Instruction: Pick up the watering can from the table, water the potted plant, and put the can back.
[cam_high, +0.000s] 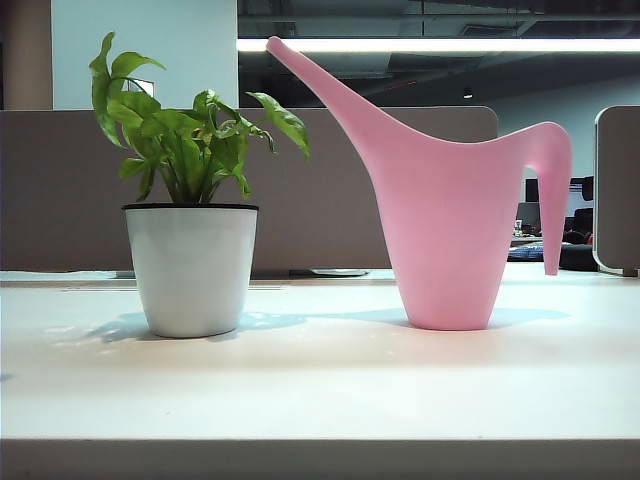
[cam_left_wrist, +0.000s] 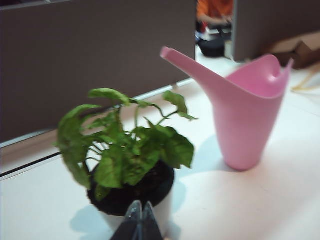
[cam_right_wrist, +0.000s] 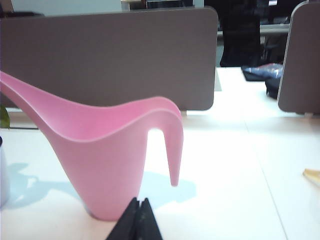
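The watering can (cam_high: 450, 230) stands upright, spout aimed at 10 o'clock over the potted plant (cam_high: 190, 200). Left gripper (cam_left_wrist: 142, 222) and right gripper (cam_right_wrist: 140, 220) hover with fingers pressed together, holding nothing.

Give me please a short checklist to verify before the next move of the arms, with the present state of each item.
1. Watering can stands upright on the table: ok.
2. Potted plant upright, apart from the can: ok.
3. Right gripper near the can's handle side, jaws shut and holding nothing; must open before a grasp: not ok.
4. Left gripper shut, short of the plant pot, holding nothing: ok.
5. No arm blocks the can in the exterior view: ok.
6. Water inside the can: cannot tell.
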